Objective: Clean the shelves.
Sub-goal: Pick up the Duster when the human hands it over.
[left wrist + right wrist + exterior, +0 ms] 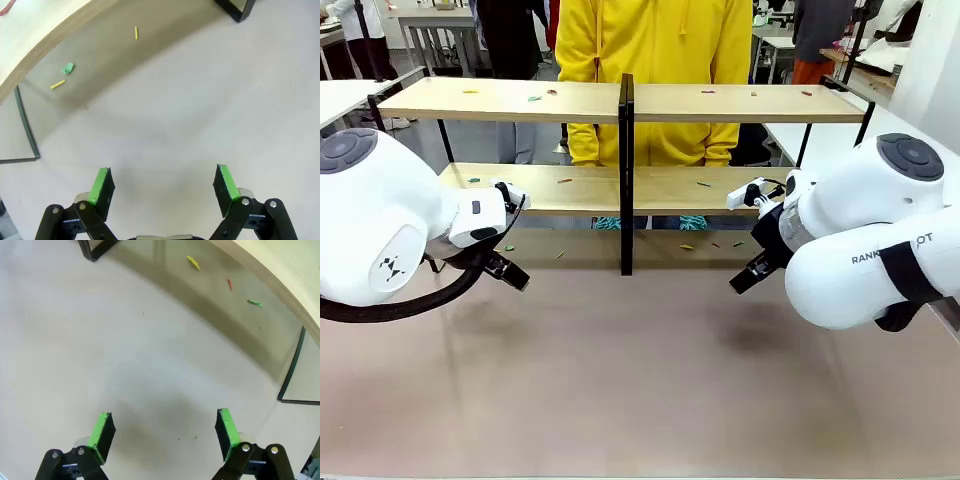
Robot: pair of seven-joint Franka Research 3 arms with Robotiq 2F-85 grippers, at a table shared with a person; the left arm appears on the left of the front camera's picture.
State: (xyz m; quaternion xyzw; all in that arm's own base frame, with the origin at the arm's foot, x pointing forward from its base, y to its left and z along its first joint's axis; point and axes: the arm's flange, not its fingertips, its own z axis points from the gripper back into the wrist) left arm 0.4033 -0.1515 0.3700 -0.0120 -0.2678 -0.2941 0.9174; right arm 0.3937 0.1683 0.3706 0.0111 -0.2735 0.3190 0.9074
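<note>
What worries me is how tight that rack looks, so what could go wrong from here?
Scraps under the shelves are thin; the open left gripper and right gripper may just push them around. Reaching under the lower board risks striking it or the centre upright. The person stands close behind.

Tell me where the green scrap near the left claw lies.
In the left wrist view, the green scrap lies on the tabletop beneath the shelves' lower board, beside a yellow stick, ahead of the left claw.

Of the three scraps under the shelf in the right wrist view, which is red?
The middle scrap: a thin red sliver lying between the broader yellow scrap and the green scrap.
</note>
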